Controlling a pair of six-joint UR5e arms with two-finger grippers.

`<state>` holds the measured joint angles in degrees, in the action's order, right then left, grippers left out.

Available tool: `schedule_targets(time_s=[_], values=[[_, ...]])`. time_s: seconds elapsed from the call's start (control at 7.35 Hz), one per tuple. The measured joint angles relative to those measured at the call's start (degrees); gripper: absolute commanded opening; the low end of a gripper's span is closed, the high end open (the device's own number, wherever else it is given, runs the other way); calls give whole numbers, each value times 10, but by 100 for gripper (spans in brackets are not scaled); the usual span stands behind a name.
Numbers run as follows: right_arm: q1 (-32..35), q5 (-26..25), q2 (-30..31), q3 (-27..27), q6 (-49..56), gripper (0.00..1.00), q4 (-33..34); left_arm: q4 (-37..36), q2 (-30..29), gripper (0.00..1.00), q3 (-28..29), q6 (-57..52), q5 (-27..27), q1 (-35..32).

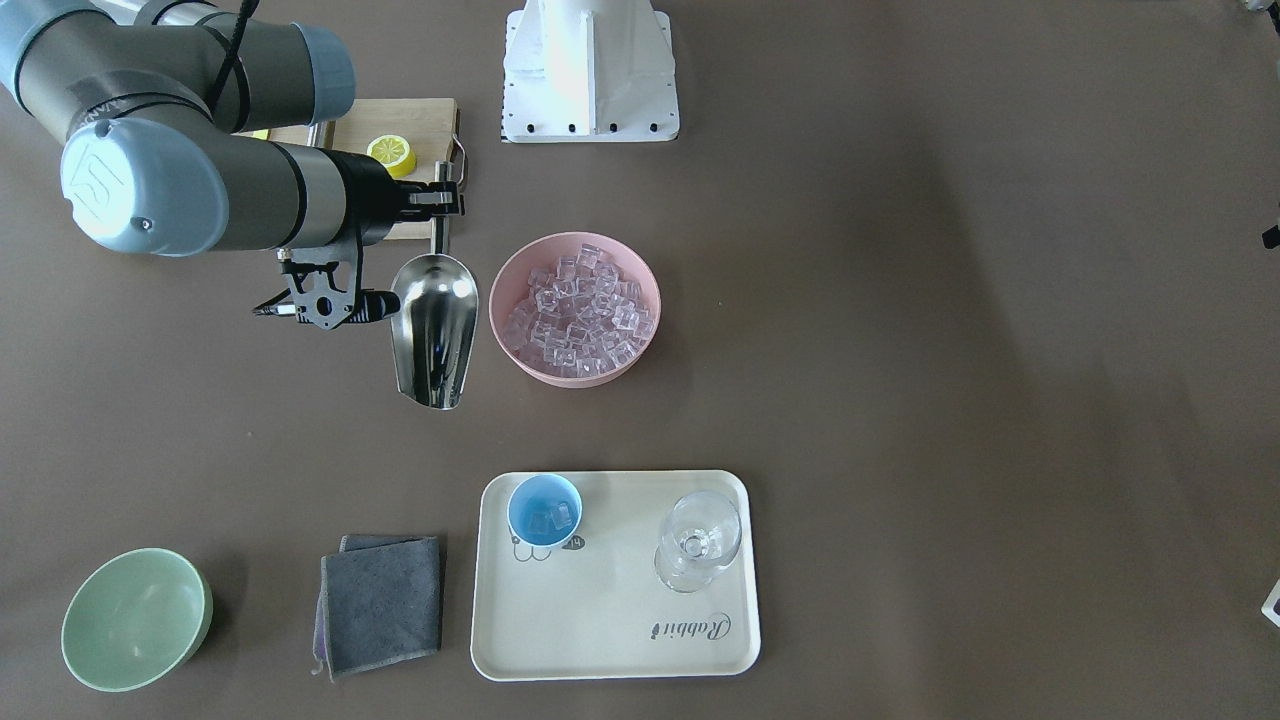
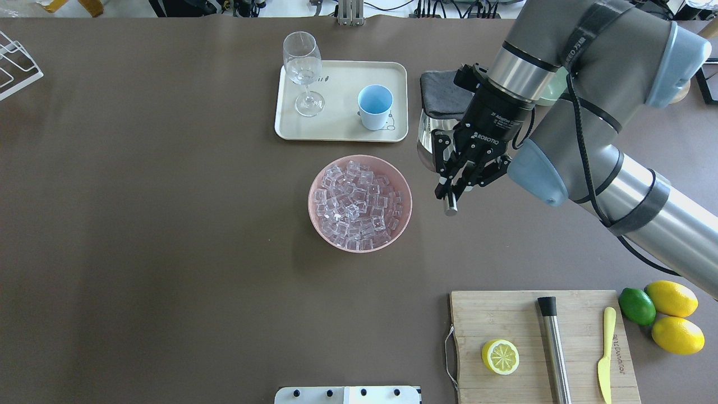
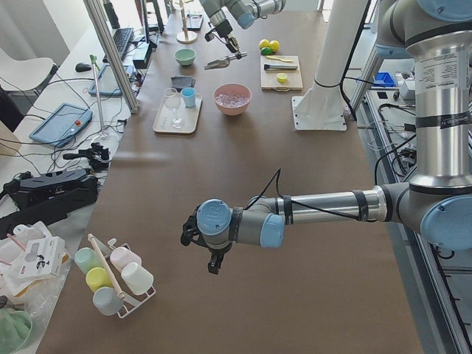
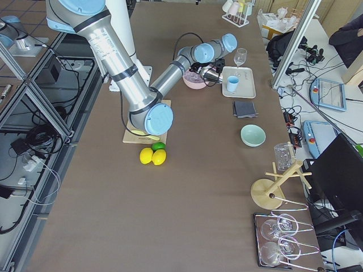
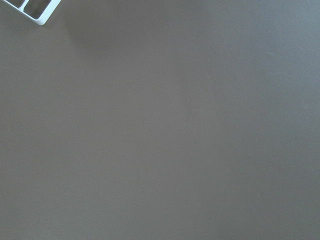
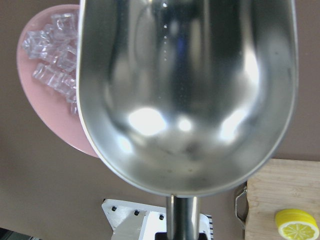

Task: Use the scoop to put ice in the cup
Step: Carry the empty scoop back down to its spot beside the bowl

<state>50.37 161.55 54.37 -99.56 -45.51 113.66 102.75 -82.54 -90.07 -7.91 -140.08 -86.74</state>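
My right gripper [image 1: 440, 198] is shut on the thin rod handle of the steel scoop [image 1: 435, 335] and holds it level above the table, beside the pink bowl [image 1: 570, 379]. The right wrist view shows the scoop's trough [image 6: 185, 95] empty. The bowl is heaped with clear ice cubes [image 1: 580, 310]. The light-blue cup [image 1: 545, 510] stands on the cream tray [image 1: 600, 620] with a couple of ice cubes in it. In the overhead view the gripper [image 2: 449, 193] hides most of the scoop [image 2: 425, 143]. My left gripper [image 3: 214, 258] shows only in the exterior left view; I cannot tell if it is open or shut.
A clear stemmed glass [image 1: 700, 540] stands on the tray next to the cup. A grey cloth [image 1: 382, 603] and a pale-green bowl [image 1: 135, 620] lie beyond the scoop. A cutting board [image 2: 505, 314] holds a lemon half [image 2: 500, 357], a steel cylinder [image 2: 555, 348] and a yellow knife [image 2: 604, 353].
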Motion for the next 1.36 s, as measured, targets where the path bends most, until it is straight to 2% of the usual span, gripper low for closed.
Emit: schedule_targets(time_s=[0.27,0.68,1.09,1.36], values=[[-14,-70,59,-58,5,0,-1,0,1,98,0,0,0,-1],[-44,-130,145,-119,61,0,-4,0,-1,98,-3,1,-2,-9],[-61,-172,209,-118,86,0,-80,-10,-5,98,-14,2,-25,-18],[-62,-194,220,-107,71,0,-92,-83,-23,98,-31,1,-26,-22]])
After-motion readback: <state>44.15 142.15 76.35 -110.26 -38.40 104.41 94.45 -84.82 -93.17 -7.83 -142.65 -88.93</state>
